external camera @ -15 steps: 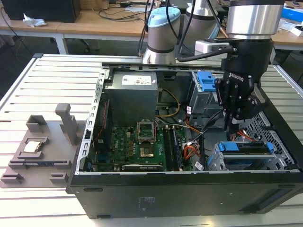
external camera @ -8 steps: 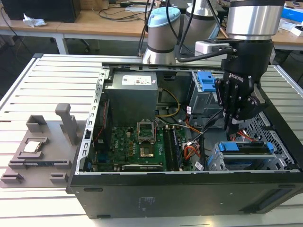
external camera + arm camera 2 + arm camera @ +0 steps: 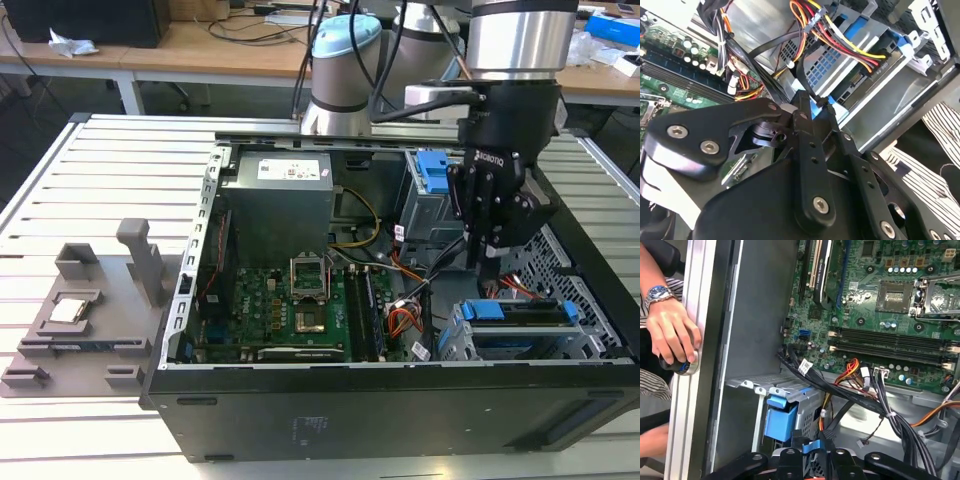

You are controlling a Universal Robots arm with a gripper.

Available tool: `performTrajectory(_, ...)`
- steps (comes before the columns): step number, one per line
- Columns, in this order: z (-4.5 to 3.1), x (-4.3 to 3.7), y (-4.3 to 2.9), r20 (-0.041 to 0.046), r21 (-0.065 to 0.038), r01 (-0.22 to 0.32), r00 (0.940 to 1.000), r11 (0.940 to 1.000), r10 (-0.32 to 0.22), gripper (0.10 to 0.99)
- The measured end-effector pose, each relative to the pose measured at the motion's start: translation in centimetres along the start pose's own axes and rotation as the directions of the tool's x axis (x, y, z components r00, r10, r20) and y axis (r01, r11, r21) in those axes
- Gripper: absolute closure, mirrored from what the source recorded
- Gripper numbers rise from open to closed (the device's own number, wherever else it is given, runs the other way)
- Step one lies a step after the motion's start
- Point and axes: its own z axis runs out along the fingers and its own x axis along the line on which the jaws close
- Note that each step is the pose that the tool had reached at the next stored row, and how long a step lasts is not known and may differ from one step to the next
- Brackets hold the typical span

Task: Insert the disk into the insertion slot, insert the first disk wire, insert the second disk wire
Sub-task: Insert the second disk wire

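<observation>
I see my black two-fingered gripper [image 3: 487, 283] part open around the disk wire [image 3: 807, 60], a flat black cable ending in a blue plug, in both wrist views. It hangs just above the grey disk in its bright blue plastic caddy [image 3: 520, 312], which sits inside the light grey perforated-metal insertion slot [image 3: 455, 342]. The white label on the grey power supply box [image 3: 290, 168] is unreadable. A person's hand [image 3: 670, 332] rests on the table's rail.

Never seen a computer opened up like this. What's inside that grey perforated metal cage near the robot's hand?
A flat hard drive in a bright blue plastic caddy sits inside the light grey perforated sheet-metal cage. The black gripper hangs just above. The cage walls hide the drive's underside.
</observation>
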Motion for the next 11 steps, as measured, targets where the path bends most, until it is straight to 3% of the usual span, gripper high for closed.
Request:
performTrajectory(2, 0.44, -0.21, 0.0, -0.0183, -0.003, 0.001, 0.9998, 1.0, -0.001, 0.804)
performTrajectory(4, 0.58, -0.28, -0.01, -0.0239, -0.004, 0.001, 0.9997, 1.0, -0.001, 0.804)
performTrajectory(6, 0.61, -0.28, -0.06, -0.0352, -0.005, 0.002, 0.9994, 1.0, -0.002, 0.804)
performTrajectory(8, 0.62, -0.28, -0.08, -0.0367, -0.006, 0.002, 0.9993, 1.0, -0.002, 0.804)
performTrajectory(9, 0.62, -0.28, -0.1, -0.0375, -0.006, 0.002, 0.9993, 1.0, -0.002, 0.878)
performTrajectory(11, 0.62, -0.27, -0.11, -0.0391, -0.006, 0.002, 0.9992, 1.0, -0.002, 0.886)
